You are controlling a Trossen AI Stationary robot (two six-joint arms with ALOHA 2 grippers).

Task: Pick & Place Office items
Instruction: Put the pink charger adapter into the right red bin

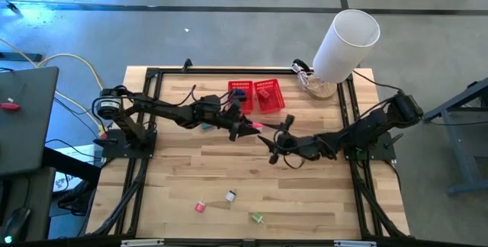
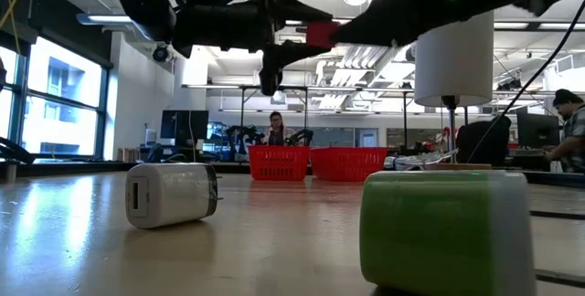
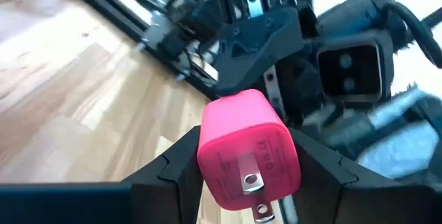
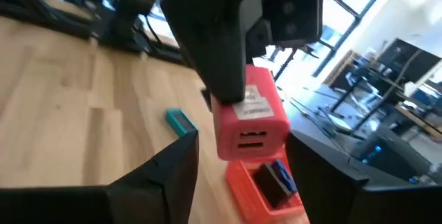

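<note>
The left gripper (image 3: pixel 248 182) clamps the pink charger (image 3: pixel 247 151); the right gripper (image 4: pixel 242 162) stands open around it and should draw back clear before the carry.

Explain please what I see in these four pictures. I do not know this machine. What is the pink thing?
Two robot arms work at a wooden table. One picture looks down from above, one looks level across the tabletop, and two come from cameras on the wrists. The left gripper holds a pink charger plug in mid-air. The right gripper is open beside it, as for a handover. Two red baskets stand at the back. A white plug and a green one lie near the front.
</note>
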